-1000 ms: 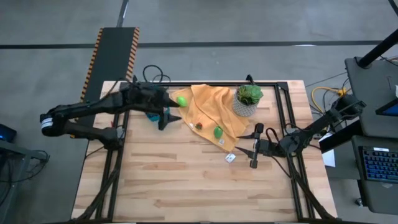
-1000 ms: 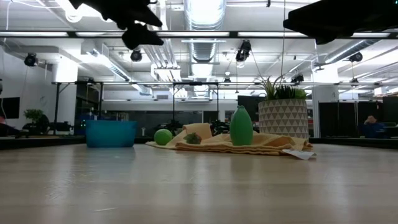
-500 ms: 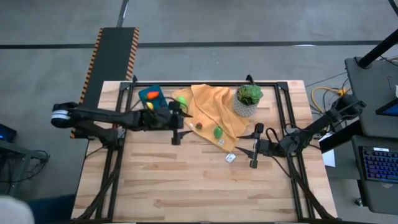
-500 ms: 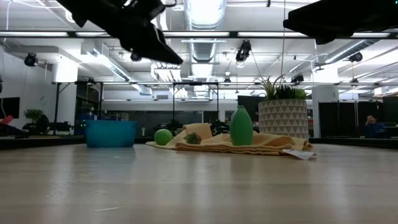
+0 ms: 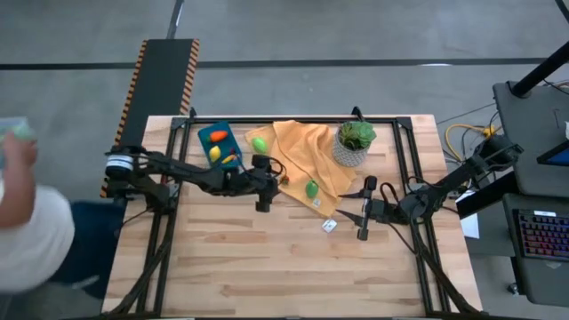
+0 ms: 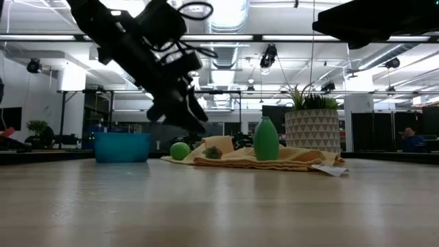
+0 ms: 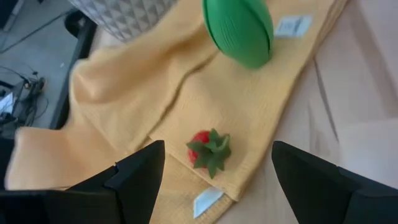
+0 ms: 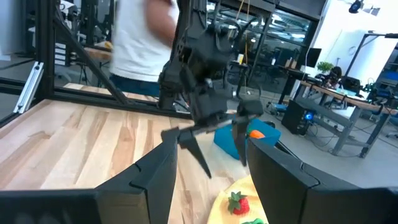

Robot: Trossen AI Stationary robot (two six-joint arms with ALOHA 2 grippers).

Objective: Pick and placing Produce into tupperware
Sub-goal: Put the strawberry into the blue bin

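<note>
Produce is split between two spots right now: the blue tupperware (image 5: 219, 144) near the back-left of the table has an orange piece (image 5: 219, 135) and a couple of yellow ones (image 5: 214, 152) in it, and the rest sits on the orange-yellow cloth (image 5: 302, 160) just beside it. On the cloth there's a round green fruit (image 5: 259, 143) at the edge closest to the container, a tiny red strawberry (image 7: 209, 151) with a green leafy top, and a bigger oblong green piece (image 5: 312, 188) toward the front corner of the cloth. The left gripper (image 5: 266, 187) is reached out across the table and hangs above the cloth's near edge, fingers spread apart with nothing between them; from its wrist camera the strawberry lies on the cloth right between the two finger tips, not touched. In the low view that arm slants down in front of the container and the green ball, not down on the table. The right gripper (image 5: 364, 209) waits off to the right of the cloth, near the table's right frame, fingers also spread and empty. A leafy plant in a pale patterned pot (image 5: 354, 142) stands at the back edge of the cloth. A person in a white top (image 5: 27, 222) stands past the left side of the table.
</note>
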